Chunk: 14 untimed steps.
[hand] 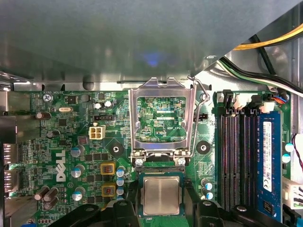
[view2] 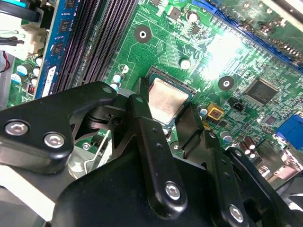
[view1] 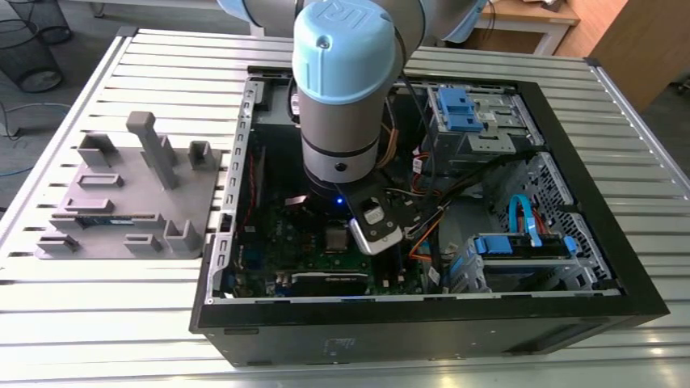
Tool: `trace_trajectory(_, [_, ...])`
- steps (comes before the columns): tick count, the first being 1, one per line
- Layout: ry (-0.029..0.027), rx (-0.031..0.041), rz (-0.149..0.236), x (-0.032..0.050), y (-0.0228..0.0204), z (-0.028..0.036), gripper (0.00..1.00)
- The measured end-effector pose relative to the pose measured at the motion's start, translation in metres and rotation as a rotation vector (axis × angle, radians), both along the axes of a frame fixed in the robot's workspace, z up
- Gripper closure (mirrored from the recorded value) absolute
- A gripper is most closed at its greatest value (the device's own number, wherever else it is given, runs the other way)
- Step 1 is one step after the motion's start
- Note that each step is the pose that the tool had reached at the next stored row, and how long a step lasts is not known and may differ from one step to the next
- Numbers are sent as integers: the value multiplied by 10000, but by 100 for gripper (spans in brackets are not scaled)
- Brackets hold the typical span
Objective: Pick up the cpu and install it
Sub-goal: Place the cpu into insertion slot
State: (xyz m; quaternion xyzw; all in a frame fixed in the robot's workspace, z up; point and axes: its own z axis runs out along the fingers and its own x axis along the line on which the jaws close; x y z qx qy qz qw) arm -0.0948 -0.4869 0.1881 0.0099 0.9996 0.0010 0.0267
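Claw point(view2: 166, 101) is parked straddling the cpu point(hand: 161, 196), which sits in the socket point(hand: 161, 169). Honestly can't tell if it's pinching or let go.

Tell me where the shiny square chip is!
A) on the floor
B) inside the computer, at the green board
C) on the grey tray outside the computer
B: the cpu sits at the socket of the green motherboard, next to the opened metal socket lid.

chunky silver-grey arm point(view1: 339, 137), pale blue cap point(view1: 345, 48) on the joint, little blue light point(view1: 338, 200), matte black claw point(view2: 166, 101) links, shiny hex screws point(view2: 172, 190)
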Motion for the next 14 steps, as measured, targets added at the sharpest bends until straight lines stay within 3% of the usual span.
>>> trace_trajectory(11, [-6, 4, 1, 3, 1, -2, 53])
trace_trajectory(14, [-2, 9, 2, 4, 1, -4, 47])
